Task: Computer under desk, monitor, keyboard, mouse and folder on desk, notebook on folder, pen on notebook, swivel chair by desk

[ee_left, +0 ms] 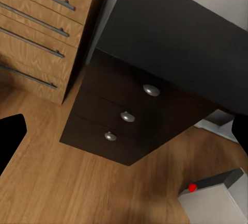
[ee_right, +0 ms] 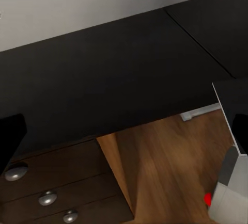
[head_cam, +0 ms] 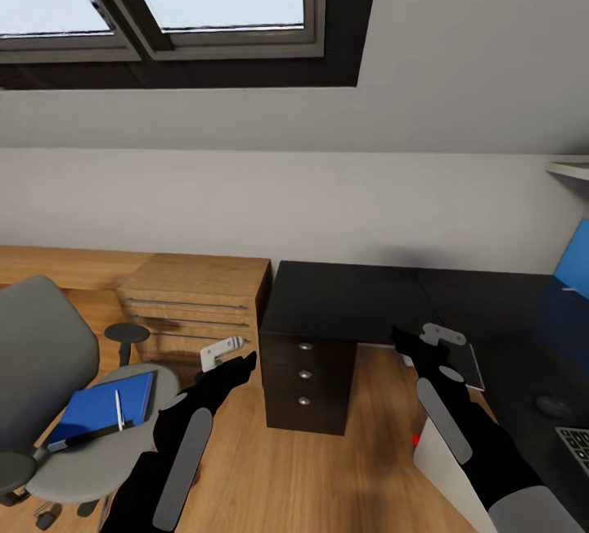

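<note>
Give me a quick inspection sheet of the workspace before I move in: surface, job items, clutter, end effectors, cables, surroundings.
Surface: desk top black and bare at this end; three-drawer unit shut.
Job's things: blue folder on the swivel chair seat, pen lying on it; mouse and keyboard corner on the desk at right; computer on the floor by the desk.
Clutter: a flat dark thing with a pale edge at the desk's front edge, by the right end effector.
End effectors: left end effector and right end effector raised, holding nothing; open or shut cannot be told.
Cables: nothing seen.
Surroundings: light-wood cabinet beside the drawers, roof window above, wood floor.
</note>
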`<state>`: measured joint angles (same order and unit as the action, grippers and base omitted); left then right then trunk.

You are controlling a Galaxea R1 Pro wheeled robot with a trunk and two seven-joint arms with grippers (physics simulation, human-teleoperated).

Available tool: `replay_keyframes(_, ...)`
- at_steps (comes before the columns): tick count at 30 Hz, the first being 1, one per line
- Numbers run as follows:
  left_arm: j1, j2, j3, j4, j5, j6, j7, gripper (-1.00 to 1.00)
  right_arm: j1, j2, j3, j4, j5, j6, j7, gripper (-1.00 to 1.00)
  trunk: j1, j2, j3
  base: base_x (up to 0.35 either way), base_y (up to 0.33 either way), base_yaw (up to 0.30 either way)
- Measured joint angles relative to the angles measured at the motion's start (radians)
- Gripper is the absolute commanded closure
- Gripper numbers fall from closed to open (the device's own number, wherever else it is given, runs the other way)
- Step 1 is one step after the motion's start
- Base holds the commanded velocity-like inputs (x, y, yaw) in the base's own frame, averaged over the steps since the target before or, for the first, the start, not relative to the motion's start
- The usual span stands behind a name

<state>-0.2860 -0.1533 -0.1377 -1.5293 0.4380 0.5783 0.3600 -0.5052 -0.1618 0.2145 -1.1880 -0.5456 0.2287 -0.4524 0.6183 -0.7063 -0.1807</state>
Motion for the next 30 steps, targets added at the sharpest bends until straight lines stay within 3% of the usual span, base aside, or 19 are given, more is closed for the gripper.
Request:
replay_keyframes(14,0.0,0.001,0.002,0.005,0.002,0.001,0.001,-1.0,0.0,0.002,0.001,-0.01,-0.007,-0.005,0.006,-1.0,0.054,-0.098,-0.044,-0.195,0.0,0.0)
replay_keyframes(17,0.0,0.002,0.006,0.063,0.001,0.001,0.0,-1.0,0.001,0.006,0.001,0.008,-0.007,-0.011,0.009,-1.0,0.065,-0.119,-0.053,-0.039,0.0,0.0)
replay_keyframes(24,0.0,0.003,0.008,0.202,-0.002,-0.001,-0.002,-1.0,0.037,0.044,0.002,0.029,-0.007,-0.017,0.071,-1.0,0.092,-0.168,-0.075,-0.01,0.0,0.0)
replay_keyframes(30,0.0,0.003,0.005,0.236,-0.003,-0.001,-0.003,-1.0,0.078,0.074,0.002,0.029,-0.002,-0.018,0.102,-1.0,0.115,-0.21,-0.094,-0.002,0.0,0.0)
